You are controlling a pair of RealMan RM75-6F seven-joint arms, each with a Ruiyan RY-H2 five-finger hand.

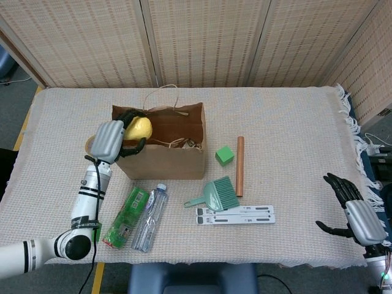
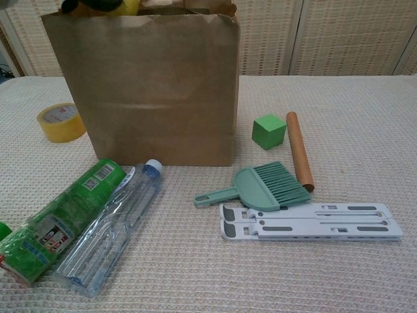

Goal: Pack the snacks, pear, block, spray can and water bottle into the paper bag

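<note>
Yellow pear (image 1: 140, 127), brown paper bag (image 2: 150, 91), green block (image 2: 269, 131) & spray can (image 2: 55, 222), clear water bottle (image 2: 114, 228).
</note>
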